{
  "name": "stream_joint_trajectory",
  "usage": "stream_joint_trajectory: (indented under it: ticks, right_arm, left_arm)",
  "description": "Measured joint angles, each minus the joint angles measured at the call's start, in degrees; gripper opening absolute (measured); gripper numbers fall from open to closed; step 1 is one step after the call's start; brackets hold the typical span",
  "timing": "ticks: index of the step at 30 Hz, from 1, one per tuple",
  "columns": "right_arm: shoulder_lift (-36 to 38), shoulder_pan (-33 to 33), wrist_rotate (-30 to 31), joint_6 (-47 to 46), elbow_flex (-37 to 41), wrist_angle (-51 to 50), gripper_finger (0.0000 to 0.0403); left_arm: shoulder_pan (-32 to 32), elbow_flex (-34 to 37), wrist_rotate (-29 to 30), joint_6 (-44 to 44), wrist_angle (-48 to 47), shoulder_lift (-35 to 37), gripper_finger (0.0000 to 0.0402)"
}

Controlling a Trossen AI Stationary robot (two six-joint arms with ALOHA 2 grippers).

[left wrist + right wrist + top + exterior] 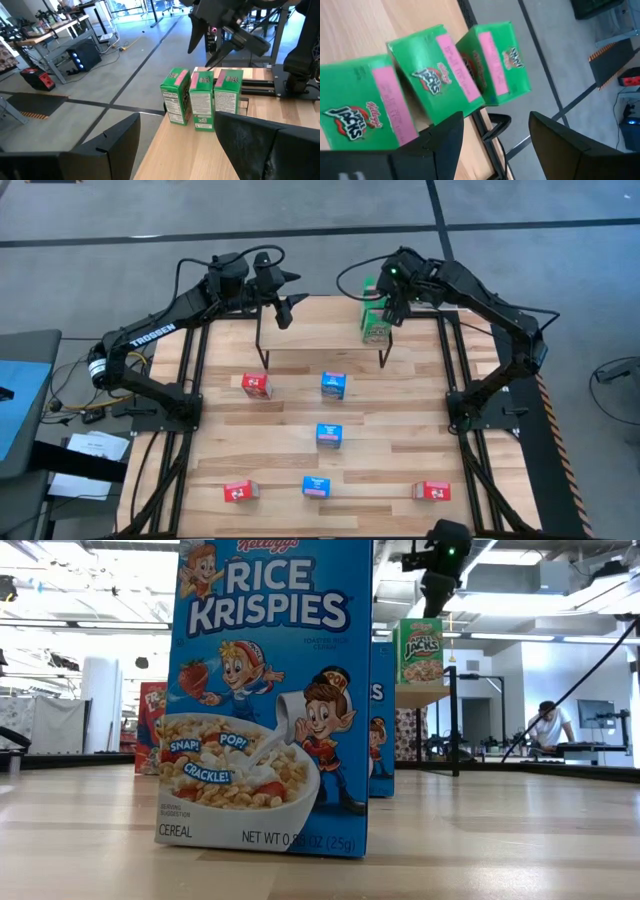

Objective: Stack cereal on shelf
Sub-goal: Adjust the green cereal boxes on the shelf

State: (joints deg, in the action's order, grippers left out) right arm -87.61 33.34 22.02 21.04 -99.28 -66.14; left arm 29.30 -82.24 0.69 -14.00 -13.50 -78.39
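Note:
Three green cereal boxes (202, 98) stand upright side by side on the right end of the small shelf's light wood top (320, 330); they also show in the right wrist view (435, 75) and the high view (375, 322). My right gripper (392, 308) hangs open just above them, touching none; it also shows in the left wrist view (210, 47). My left gripper (295, 292) is open and empty over the shelf's left end. Three red boxes (256, 385) and three blue boxes (333, 385) stand on the slatted tabletop.
The loose boxes are spread over the table: red (239, 492), blue (316, 487) and red (432, 491) near the front edge, blue (329, 435) in the middle. A blue box (270, 690) stands large in the low view. A person (545, 725) sits far behind.

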Motion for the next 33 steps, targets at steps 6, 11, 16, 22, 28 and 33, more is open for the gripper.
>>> stream_joint_trajectory:
  ticks: [6, 11, 16, 22, 28, 33]
  right_arm:
    - [0.0, 0.04, 0.0, -0.02, -1.26, -0.2, 0.025]
    - [0.0, -0.19, 0.0, -0.02, -1.32, -0.68, 0.025]
    - [0.0, -0.71, -0.02, -0.06, -1.32, -3.23, 0.025]
    - [0.0, -0.04, 0.06, -0.15, -1.34, -3.77, 0.025]
    - [0.0, -0.13, 0.27, -0.11, -1.34, -4.41, 0.025]
    - [0.0, -0.09, 0.46, -0.13, -1.36, -4.36, 0.025]
  left_arm:
    - [0.0, 0.0, 0.0, 0.0, -0.11, 0.0, 0.0242]
    - [0.0, 0.0, -0.02, 0.04, -0.18, 0.0, 0.0242]
    - [0.0, -0.05, -0.39, 0.37, -1.43, -0.55, 0.0242]
    - [0.02, -0.02, -3.35, 1.99, 0.4, -6.54, 0.0242]
    - [0.04, -0.04, -3.5, 3.21, 7.78, -12.54, 0.0242]
    - [0.04, -0.04, -4.55, 4.13, 12.77, -16.46, 0.0242]
